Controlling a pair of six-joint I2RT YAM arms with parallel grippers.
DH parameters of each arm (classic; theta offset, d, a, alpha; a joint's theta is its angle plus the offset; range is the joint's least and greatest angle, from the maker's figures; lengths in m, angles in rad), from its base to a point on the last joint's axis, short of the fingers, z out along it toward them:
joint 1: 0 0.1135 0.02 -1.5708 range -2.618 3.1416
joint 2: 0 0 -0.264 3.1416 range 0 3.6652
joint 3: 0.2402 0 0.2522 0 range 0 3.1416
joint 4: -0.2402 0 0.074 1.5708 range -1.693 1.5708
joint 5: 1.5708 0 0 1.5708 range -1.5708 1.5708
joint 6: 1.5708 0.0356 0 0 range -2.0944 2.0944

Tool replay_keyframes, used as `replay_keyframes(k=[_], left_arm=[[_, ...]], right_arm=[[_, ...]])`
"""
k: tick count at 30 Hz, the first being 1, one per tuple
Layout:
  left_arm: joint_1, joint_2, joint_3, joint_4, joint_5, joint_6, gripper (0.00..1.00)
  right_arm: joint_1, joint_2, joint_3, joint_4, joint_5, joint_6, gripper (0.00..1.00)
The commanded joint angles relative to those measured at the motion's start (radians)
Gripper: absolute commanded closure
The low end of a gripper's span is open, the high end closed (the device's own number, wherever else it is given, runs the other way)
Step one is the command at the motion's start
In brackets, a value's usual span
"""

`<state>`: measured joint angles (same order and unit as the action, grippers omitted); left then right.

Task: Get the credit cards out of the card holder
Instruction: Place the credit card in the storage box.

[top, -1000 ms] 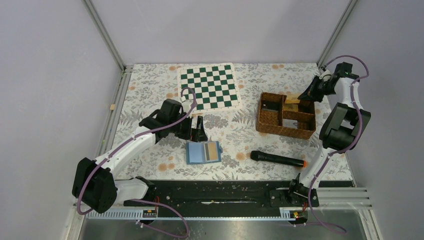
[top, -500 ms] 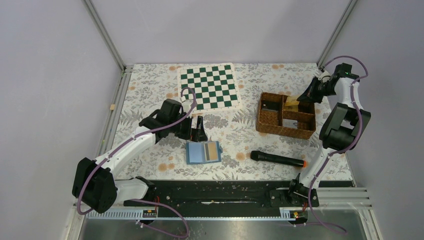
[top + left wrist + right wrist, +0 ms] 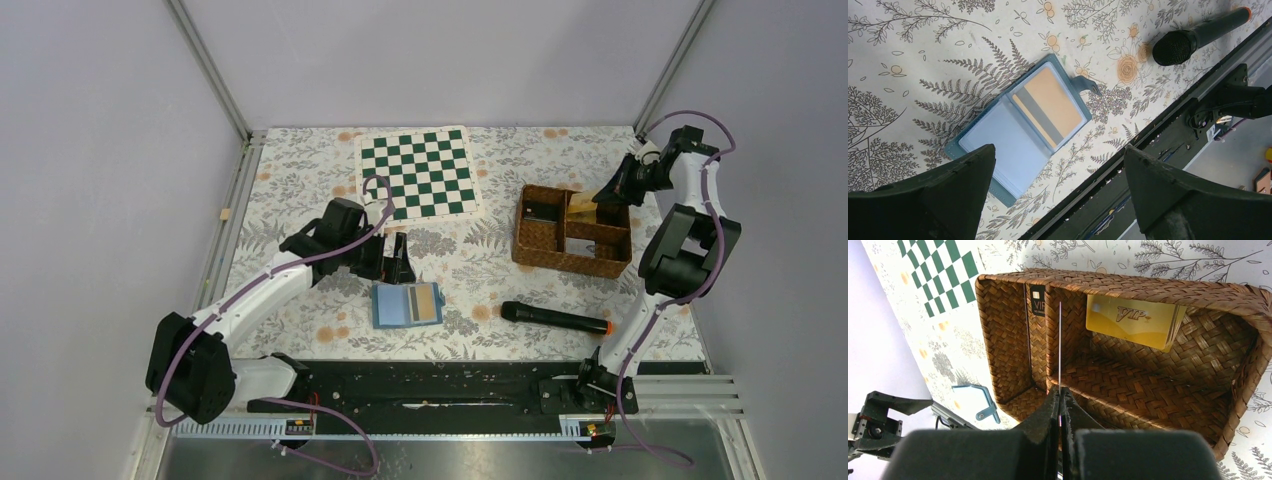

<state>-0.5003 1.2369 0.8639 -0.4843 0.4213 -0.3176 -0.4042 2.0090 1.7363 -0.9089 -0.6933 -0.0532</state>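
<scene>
From above, the floral-clothed bench (image 3: 300, 180) carries a green-and-white chequered board (image 3: 418, 172) at the back, a brown wicker basket (image 3: 572, 230) to the right and a black microphone (image 3: 555, 318) with an orange end near the front. The card holder (image 3: 407, 305) lies open and flat in front of the board, a tan card (image 3: 427, 302) in its right leaf. The left fingers (image 3: 400, 262) hang just behind it, while the right fingers (image 3: 612, 188) reach over the basket's far right corner.

In the left wrist view the microphone (image 3: 1198, 37) lies off at the top right and a black rail (image 3: 1158, 132) runs beside the holder. The left fingers (image 3: 923, 200) are spread wide and clear of the card holder (image 3: 998, 145), which shows in the gap between them. One pale blue leaf is bare; the other holds the tan card (image 3: 1053, 105), which has a grey stripe.

In the right wrist view the woven walls and dividers of the basket (image 3: 1228, 405) crowd round the right fingers (image 3: 1048, 415). These are pressed together on a thin card (image 3: 1060, 340) seen edge-on and upright — which compartment it stands over is hard to tell. A gold card (image 3: 1133, 320) leans on the far wall and reads "VIP". A black card (image 3: 1037, 302) in the next compartment also reads "VIP". The board (image 3: 943, 275) shows at the upper left, and a pale blue shape at the lower left is probably the card holder (image 3: 973, 395).
</scene>
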Motion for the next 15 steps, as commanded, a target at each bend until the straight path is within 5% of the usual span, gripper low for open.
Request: replay_keyframes(k=[1, 15], left_arm=[[0.003, 0.015, 0.035, 0.027, 0.029, 0.003, 0.01], [0.004, 0.031, 0.030, 0.027, 0.030, 0.003, 0.01]], right_arm=[[-0.001, 0.028, 0.075, -0.074, -0.013, -0.040, 1.00], [-0.001, 0.111, 0.138, -0.133, -0.057, -0.117, 1.00]])
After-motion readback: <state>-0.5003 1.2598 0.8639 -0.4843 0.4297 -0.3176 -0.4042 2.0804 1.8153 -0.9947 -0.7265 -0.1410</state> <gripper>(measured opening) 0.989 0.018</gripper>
